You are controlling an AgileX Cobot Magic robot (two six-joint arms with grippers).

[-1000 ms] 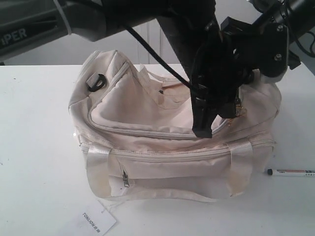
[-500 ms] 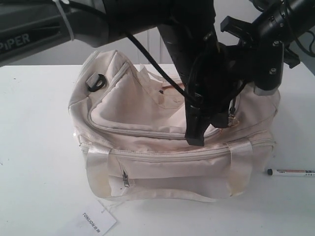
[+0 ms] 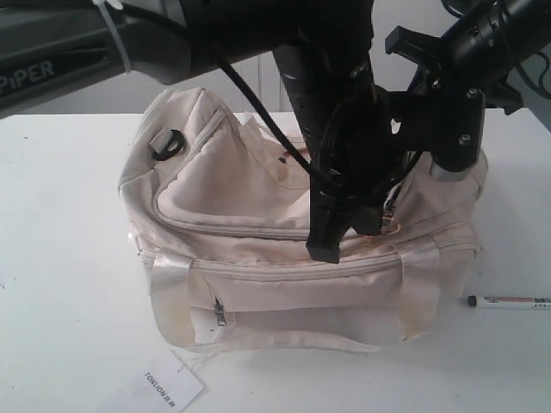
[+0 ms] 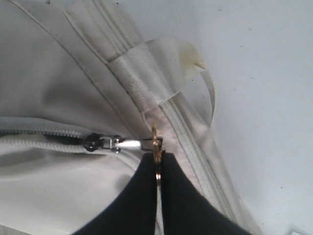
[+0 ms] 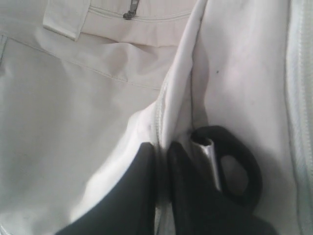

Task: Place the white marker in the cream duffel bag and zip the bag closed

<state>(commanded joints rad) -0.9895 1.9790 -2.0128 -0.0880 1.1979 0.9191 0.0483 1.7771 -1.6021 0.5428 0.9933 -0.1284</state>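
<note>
At centre of the worktop: cream duffel bag, both arms crowded over its right half. Bare surface lies to the left and in front; the hang tag sits near the front edge.

White marker lies on the worktop off the bag's right end, apart from it and close to the frame edge.

Left gripper: fingers pinched together on the gold ring pull of the top zipper.

Right gripper: nearly closed, nipping a fabric edge of the bag just beside the black end ring.

Versus one second ago: left gripper and pull have travelled leftward and lower along the zipper curve. The marker is unmoved.
</note>
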